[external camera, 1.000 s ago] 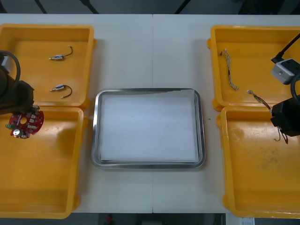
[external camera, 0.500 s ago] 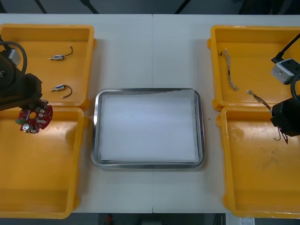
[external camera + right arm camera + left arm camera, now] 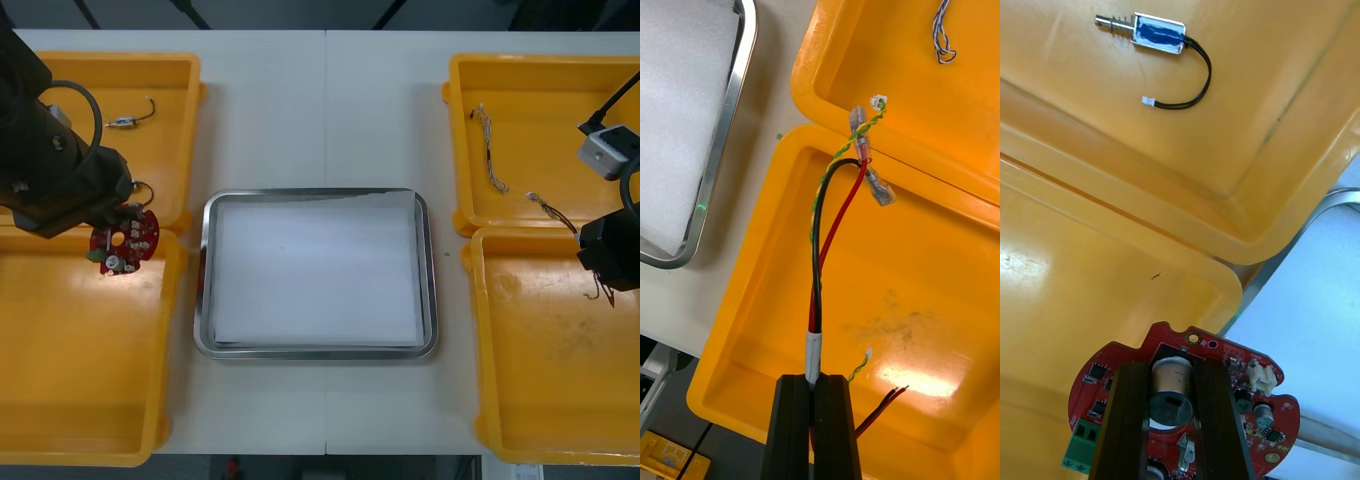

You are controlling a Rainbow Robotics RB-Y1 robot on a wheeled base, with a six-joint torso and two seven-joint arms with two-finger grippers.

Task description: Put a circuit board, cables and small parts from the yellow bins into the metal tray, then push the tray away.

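My left gripper [image 3: 108, 230] is shut on a round red circuit board [image 3: 124, 241], held above the inner corner of the near left yellow bin [image 3: 60, 400]. The left wrist view has the fingers [image 3: 1127, 420] clamped across the circuit board [image 3: 1262, 416], with the metal tray [image 3: 1315, 300] just beyond it. That metal tray [image 3: 205, 300], white inside, lies at the table's middle. At the right, my right gripper [image 3: 600, 272] hangs over the near right bin [image 3: 550, 400], shut on a red and black cable [image 3: 824, 247] whose ends dangle over the bin.
The far left bin [image 3: 60, 110] holds small metal parts with black leads [image 3: 130, 120], one of which shows as a small metal part [image 3: 1157, 34] in the left wrist view. The far right bin [image 3: 560, 120] holds a twisted blue and white cable [image 3: 490, 150].
My left arm has carried the circuit board rightward and slightly away, from the near left bin's outer side toward the tray. The right arm has not moved.
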